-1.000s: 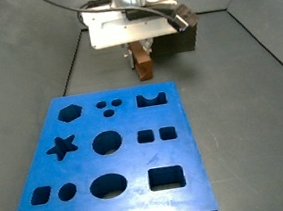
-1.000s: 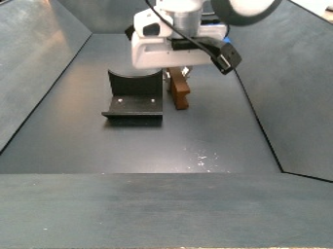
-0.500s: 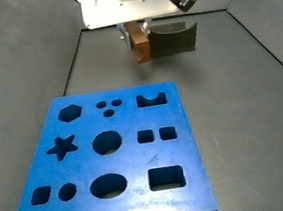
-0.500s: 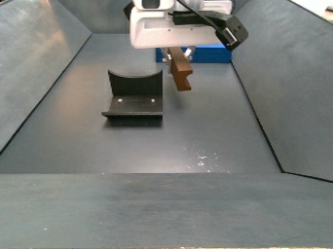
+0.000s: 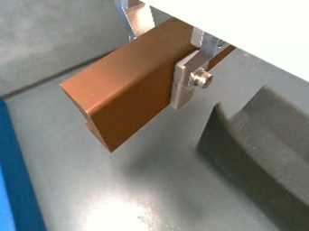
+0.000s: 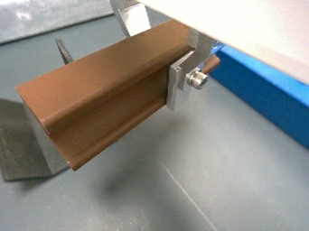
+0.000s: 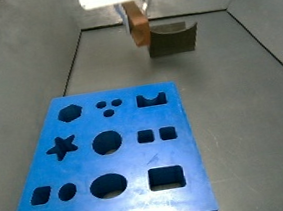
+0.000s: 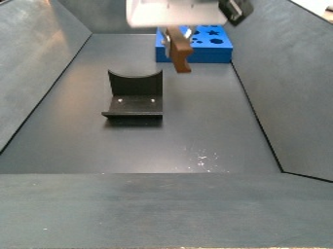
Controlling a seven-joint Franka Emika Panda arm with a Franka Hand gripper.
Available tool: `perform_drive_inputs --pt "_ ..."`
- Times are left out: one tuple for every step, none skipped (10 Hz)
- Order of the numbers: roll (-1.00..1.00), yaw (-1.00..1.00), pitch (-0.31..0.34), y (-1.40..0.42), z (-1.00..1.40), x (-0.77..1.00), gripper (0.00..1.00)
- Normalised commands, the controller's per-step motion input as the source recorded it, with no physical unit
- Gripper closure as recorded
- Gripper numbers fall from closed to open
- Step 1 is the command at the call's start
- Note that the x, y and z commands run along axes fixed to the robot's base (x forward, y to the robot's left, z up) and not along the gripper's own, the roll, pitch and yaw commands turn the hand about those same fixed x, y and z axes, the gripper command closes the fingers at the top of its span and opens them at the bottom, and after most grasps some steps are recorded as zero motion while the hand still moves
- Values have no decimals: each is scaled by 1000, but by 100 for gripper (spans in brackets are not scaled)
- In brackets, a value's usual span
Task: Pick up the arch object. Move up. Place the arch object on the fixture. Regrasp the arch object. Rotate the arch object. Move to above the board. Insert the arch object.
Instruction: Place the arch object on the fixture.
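High above the grey floor, the gripper (image 7: 133, 6) is clamping the arch object (image 5: 126, 86) between its silver fingers (image 5: 189, 79), jaws closed flat against the orange-brown bar's sides, as both wrist views (image 6: 108, 95) are showing. In both side views the bar (image 8: 177, 53) is hanging tilted below the white wrist, clear of everything. Below it, the fixture (image 8: 132, 96) is sitting on the floor, and the blue board (image 7: 106, 164) is lying well apart from it.
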Motion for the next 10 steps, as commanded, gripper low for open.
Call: perform_drive_inputs --pt "-74 26 28 -7 1000 -28 100" --pt "-82 26 27 -7 1000 -29 100" --pt "-95 23 34 -7 979 -34 100" --pt "-102 16 37 -5 825 -29 100" --pt "-111 6 43 -3 621 -19 100" --pt "-114 0 49 0 517 -15 100" --pt "-125 -7 62 1 315 -4 100" --pt "438 -656 -303 913 167 975 100" --pt "419 -600 -263 858 -3 933 100" --pt "386 -492 -221 735 -39 862 100"
